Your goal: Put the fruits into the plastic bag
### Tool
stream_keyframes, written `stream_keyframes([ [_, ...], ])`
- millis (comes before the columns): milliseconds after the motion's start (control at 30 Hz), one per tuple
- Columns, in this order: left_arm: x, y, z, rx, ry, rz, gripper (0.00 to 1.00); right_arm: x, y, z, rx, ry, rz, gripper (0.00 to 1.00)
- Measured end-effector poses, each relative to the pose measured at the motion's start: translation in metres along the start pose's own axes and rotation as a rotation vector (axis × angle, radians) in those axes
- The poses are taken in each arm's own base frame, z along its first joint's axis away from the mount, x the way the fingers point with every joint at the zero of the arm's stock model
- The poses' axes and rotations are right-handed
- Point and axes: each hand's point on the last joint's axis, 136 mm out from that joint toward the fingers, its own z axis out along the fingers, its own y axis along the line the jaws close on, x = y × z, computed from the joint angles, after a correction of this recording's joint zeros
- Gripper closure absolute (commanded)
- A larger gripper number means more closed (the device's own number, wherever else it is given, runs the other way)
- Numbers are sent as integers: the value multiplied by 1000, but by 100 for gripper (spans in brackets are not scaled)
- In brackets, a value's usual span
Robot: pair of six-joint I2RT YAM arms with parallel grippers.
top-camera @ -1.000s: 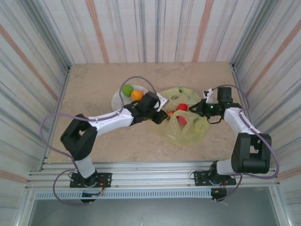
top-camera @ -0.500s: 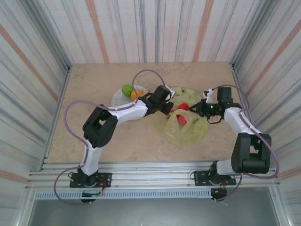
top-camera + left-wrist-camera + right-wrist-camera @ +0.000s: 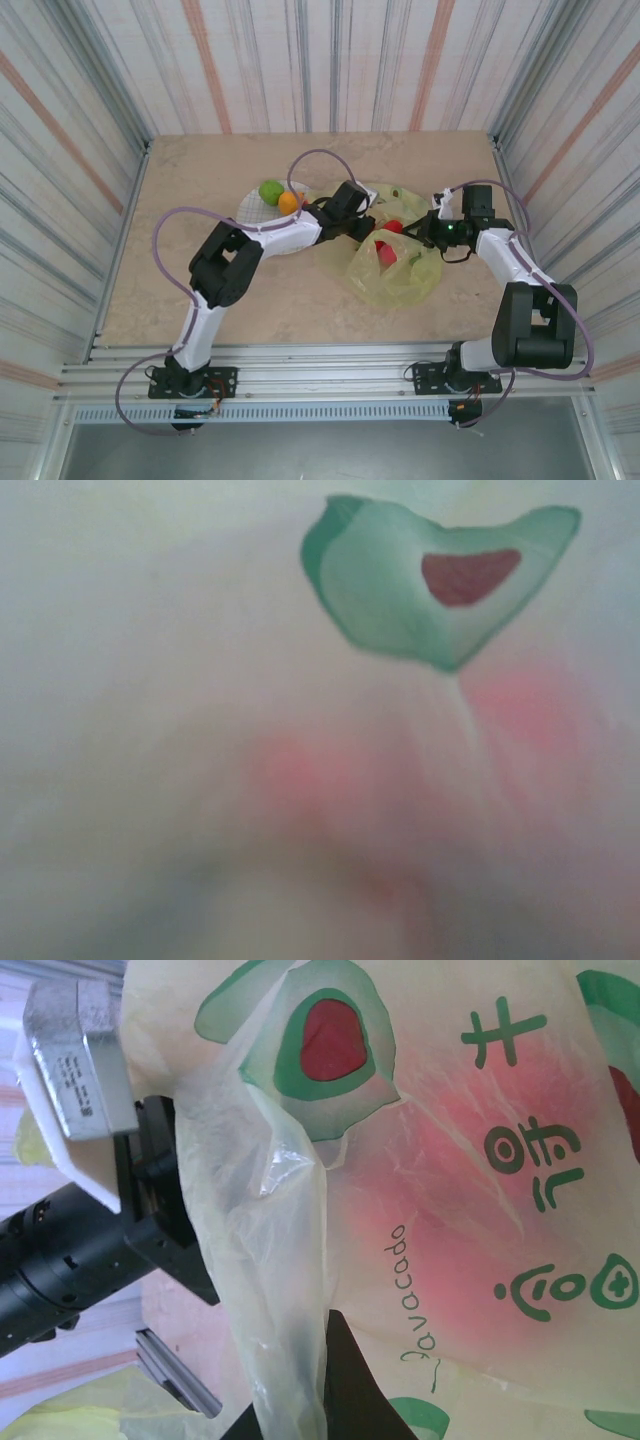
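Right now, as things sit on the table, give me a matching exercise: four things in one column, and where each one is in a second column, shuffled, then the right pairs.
Column one:
1. green fruit
2. red fruit
3. right gripper
4. left gripper

Column two:
A. inside the plastic bag, seen through its film
B. on the plate, at its far edge
C. shut on the plastic bag's right side
D. at the plastic bag's mouth, reaching in from the left

Pairs: 1-B, 2-A, 3-C, 4-D
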Motion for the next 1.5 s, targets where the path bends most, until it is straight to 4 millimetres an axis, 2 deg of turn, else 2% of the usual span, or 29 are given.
stream_keyframes([
  [133,1,-4,-25,37,-6,-4,37,0,0,0,1,0,0,100],
  [400,-20,-28,-104,184,-100,13,32,0,-3,0,18,-2,-12,100],
  [567,-25,-38,-145,286,-149,21,29,-2,-8,-2,58,-6,-23,100],
  [633,-24,-35,-159,314,-170,14,29,-3,-8,-3,68,-10,-33,100],
  [700,-21,-23,-176,318,-203,-12,27,-3,-9,-3,78,-11,-36,100],
  [833,-11,24,-200,227,-257,-138,24,-1,-10,-3,84,-4,-36,100],
  [967,15,89,-198,99,-246,-340,24,0,-9,-1,86,1,-39,100],
  [1000,26,106,-192,70,-224,-397,24,0,-9,-1,86,2,-40,100],
  [1100,53,140,-173,17,-153,-519,24,0,-9,-1,86,2,-40,100],
  [1300,83,146,-138,25,-35,-588,24,-3,-8,-2,94,-6,-45,100],
  [1500,79,151,-116,41,-9,-607,25,-2,-9,-2,98,-5,-43,100],
])
